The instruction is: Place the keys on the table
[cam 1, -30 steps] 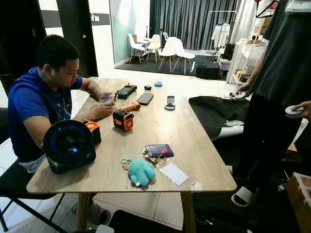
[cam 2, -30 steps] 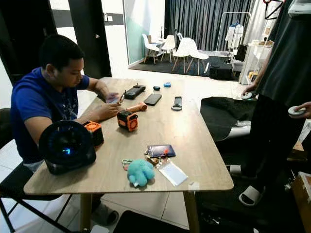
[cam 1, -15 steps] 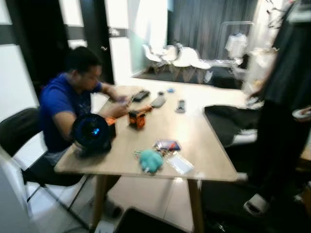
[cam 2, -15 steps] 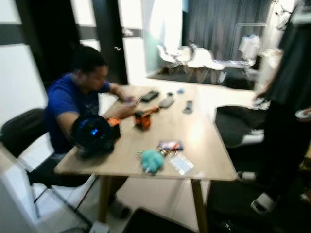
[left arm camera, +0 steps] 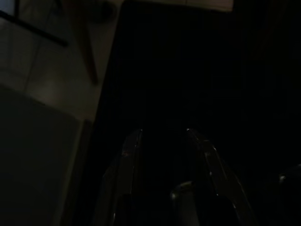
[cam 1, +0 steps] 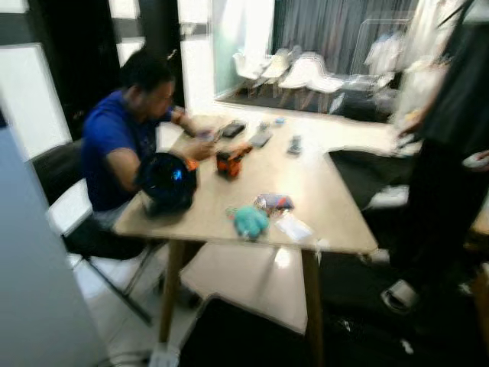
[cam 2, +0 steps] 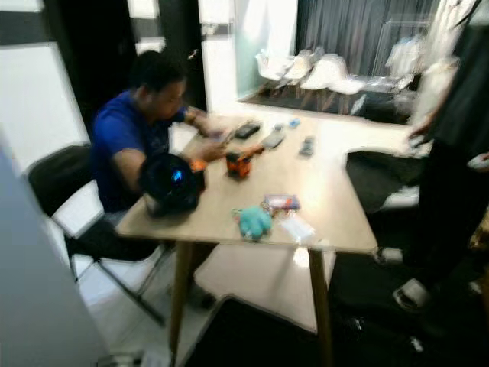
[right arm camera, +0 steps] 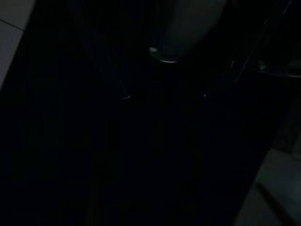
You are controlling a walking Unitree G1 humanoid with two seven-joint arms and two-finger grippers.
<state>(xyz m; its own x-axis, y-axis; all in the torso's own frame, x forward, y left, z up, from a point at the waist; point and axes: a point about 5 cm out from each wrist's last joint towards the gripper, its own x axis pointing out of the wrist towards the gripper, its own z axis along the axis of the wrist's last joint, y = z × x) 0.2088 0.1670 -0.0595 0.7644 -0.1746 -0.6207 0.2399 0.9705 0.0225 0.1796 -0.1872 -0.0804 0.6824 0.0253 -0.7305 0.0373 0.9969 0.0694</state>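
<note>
a: here, at a wooden table point(cam 1: 321, 191) in a home, we see the keys point(cam 1: 260, 210) lying near the table's near edge, bunched with a teal plush charm point(cam 1: 250, 222), a dark wallet point(cam 1: 275, 202) just behind and a clear card holder point(cam 1: 294, 227) beside them. the picture is blurred.

b: and our grippers?

a: the left gripper point(left arm camera: 162, 134) hangs low over dark flooring by a table leg point(left arm camera: 87, 47), its two fingers held apart with nothing between them. the right gripper sits in a view too dark for us to tell whether it is spread or pressed together. both hang well apart from the keys, which lie up on the tabletop.

b: how would we expect the bunch to handle?

a: light and loose, we judge: metal keys that slide and jangle, a soft charm that squashes. the plush or the ring beside it looks the surest place to pinch.

b: who else is there?

a: a seated person in a blue shirt point(cam 1: 114, 138) beside a round black fan point(cam 1: 168, 181), and a standing person in dark clothes point(cam 1: 451, 138) on the right.
</note>
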